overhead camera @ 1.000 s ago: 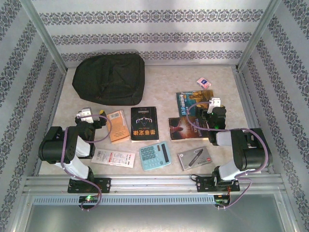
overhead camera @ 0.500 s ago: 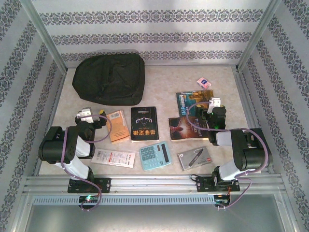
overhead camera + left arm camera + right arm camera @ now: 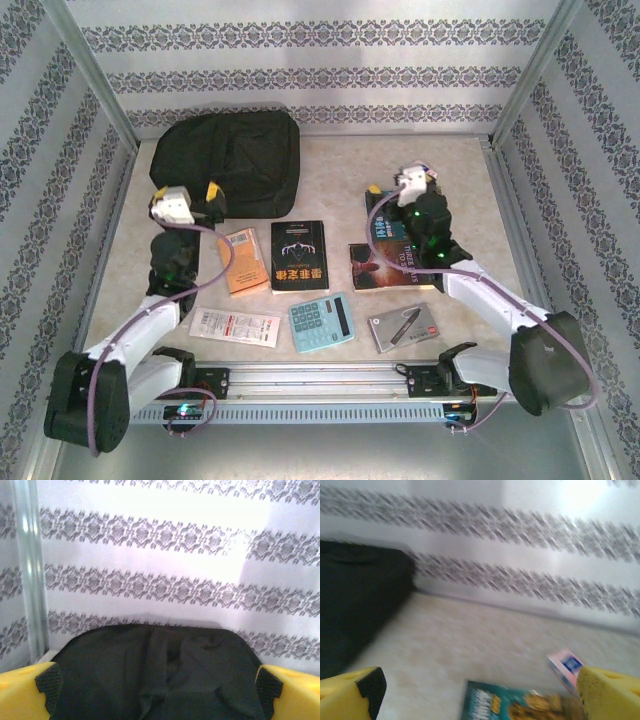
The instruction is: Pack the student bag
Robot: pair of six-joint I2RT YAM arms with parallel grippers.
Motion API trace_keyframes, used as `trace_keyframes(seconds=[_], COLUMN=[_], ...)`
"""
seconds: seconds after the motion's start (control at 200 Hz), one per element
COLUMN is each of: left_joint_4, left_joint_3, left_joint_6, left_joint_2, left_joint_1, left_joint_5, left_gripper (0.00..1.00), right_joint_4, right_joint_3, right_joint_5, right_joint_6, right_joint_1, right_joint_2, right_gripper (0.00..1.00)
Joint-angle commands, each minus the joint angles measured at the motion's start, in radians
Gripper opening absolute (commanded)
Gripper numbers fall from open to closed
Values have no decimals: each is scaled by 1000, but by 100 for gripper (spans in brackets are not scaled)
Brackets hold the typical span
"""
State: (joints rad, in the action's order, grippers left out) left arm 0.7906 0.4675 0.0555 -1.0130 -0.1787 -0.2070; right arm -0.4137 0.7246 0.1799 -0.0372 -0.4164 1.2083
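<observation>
The bag lies flat at about eleven o'clock on the tabletop, pushed up near the far wall, its black cloth rumpled; whether its zip is done up cannot be told. The left gripper hangs at the bag's near edge, roughly its seven o'clock, jaws spread wide with nothing in them. In the left wrist view the gripper shows its yellow fingers in the two lower corners, with the dark bag between and beyond them; contact with the cloth cannot be judged. The right gripper stands toward one o'clock on the tabletop, above the far end of a teal magazine – also wide open and empty. From the right wrist view the gripper faces the magazine's far edge, a small pink box sits just beside the finger at three o'clock, and the bag fills the nine o'clock side. Across the middle lie an orange book, a black book and a dark book touching the magazine. Nearer the arms, from seven to five o'clock – a white packet, a blue calculator and a grey pen case.
</observation>
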Motion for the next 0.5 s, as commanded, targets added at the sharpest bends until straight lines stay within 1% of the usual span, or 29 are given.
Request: trace_keyframes(seconds=[0.0, 0.055, 0.09, 0.125, 0.155, 0.19, 0.225, 0.245, 0.25, 0.26, 0.28, 0.31, 0.365, 0.41, 0.495], left_joint_4=[-429, -507, -564, -677, -670, -642, -594, -591, -593, -606, -661, -789, -999, -1081, -1089], left_joint_3=[198, 264, 299, 333, 334, 327, 322, 332, 339, 355, 403, 501, 684, 768, 841], left_joint_6=[-44, -18, 48, 111, 129, 172, 190, 203, 205, 208, 207, 203, 175, 170, 116], left_joint_2=[-4, -13, -9, 11, 17, 11, -17, -43, -50, -67, -106, -179, -324, -420, -515], left_joint_1=[-96, -129, -131, -130, -123, -111, -77, -61, -56, -51, -43, -38, -33, -34, -32], left_joint_5=[-32, -90, -132, -153, -184, -196, -127, -99, -94, -88, -80, -89, -99, -85, -18], left_gripper=[100, 100, 100, 100, 100, 100, 100, 100, 100, 100, 100, 100, 100, 100, 100], right_joint_4=[215, 320, 385, 451, 508, 569, 577, 563, 551, 543, 506, 436, 313, 327, 447], right_joint_3=[144, 225, 272, 313, 345, 375, 383, 377, 370, 366, 348, 313, 259, 271, 334], right_joint_5=[156, 205, 235, 252, 241, 166, 46, -23, -59, -77, -155, -270, -394, -439, -414], right_joint_6=[31, 96, 150, 222, 276, 296, 307, 343, 366, 379, 431, 509, 654, 689, 622], right_joint_1=[-117, -148, -155, -154, -145, -122, -84, -58, -44, -35, -4, 55, 127, 156, 139], right_joint_2=[-18, -15, -8, -1, 7, 15, 21, 25, 26, 28, 33, 43, 73, 99, 136], right_gripper=[98, 98, 98, 98, 98, 98, 98, 98, 98, 98, 98, 98, 98, 98, 98])
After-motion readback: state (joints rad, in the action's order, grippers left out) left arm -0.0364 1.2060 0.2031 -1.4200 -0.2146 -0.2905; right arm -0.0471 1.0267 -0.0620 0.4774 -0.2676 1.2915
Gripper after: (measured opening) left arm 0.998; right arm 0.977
